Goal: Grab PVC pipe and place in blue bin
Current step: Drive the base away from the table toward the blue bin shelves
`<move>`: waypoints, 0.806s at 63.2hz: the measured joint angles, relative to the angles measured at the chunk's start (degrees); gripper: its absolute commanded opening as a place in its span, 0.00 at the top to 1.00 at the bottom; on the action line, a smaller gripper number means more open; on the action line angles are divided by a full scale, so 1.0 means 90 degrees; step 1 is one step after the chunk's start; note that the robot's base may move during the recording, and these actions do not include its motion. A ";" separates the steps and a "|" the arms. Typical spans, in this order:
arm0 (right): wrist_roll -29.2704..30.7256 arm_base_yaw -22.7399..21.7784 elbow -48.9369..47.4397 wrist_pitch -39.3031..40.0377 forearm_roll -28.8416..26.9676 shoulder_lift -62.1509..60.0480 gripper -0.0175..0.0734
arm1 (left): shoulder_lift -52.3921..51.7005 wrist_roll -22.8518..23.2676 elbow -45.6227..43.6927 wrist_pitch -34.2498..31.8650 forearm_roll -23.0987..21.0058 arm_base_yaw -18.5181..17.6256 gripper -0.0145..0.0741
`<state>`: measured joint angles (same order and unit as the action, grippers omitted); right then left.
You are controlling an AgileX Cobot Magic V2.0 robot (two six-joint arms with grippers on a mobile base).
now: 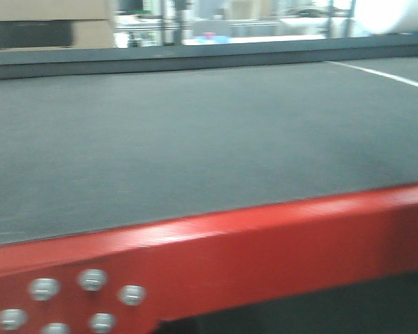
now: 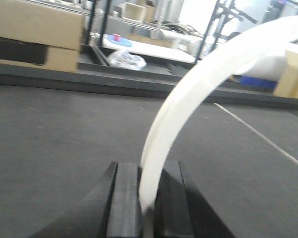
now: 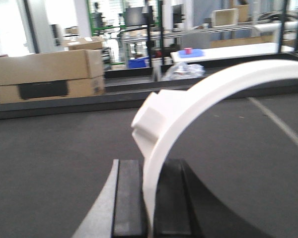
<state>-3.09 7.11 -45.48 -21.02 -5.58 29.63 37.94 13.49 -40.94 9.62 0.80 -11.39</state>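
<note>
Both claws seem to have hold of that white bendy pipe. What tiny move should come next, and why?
Probably raise both arms a little, together. The left claw and right claw are each shut on curved white pipe, seemingly low over the dark mat; moving unevenly could twist it or drag it.

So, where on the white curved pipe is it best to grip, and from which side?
Probably near an end, coming in line with the arc: the left gripper and right gripper each pinch the PVC pipe across its thin wall there. The piece runs almost straight between the fingers, then bows away.
</note>
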 measured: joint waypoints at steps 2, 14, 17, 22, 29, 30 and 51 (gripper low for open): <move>0.0000 0.0000 0.0000 0.0000 0.0000 0.0000 0.99 | 0.0000 0.0000 0.0000 0.0000 0.0000 0.0000 0.96; 0.0000 0.0000 0.0000 0.0000 0.0000 0.0000 0.99 | 0.0000 0.0000 0.0000 0.0000 0.0000 0.0000 0.96; 0.0000 0.0000 0.0000 0.0000 0.0000 0.0000 0.99 | 0.0000 0.0000 0.0000 0.0000 0.0000 0.0000 0.96; 0.0000 0.0000 0.0000 0.0000 0.0000 0.0000 0.99 | 0.0000 0.0000 0.0000 0.0000 0.0000 0.0000 0.96; 0.0000 0.0000 0.0000 0.0000 0.0000 0.0000 0.99 | 0.0000 0.0000 0.0000 0.0000 0.0000 0.0000 0.96; 0.0000 0.0000 0.0000 0.0000 0.0000 0.0000 0.99 | 0.0000 0.0000 0.0000 0.0000 0.0000 0.0000 0.96; 0.0011 0.0000 0.0000 0.0000 0.0000 0.0000 0.99 | 0.0000 0.0000 0.0000 0.0000 -0.0012 0.0000 0.96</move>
<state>-2.99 7.11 -45.48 -21.02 -5.58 29.63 37.94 13.49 -40.94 9.62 0.69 -11.39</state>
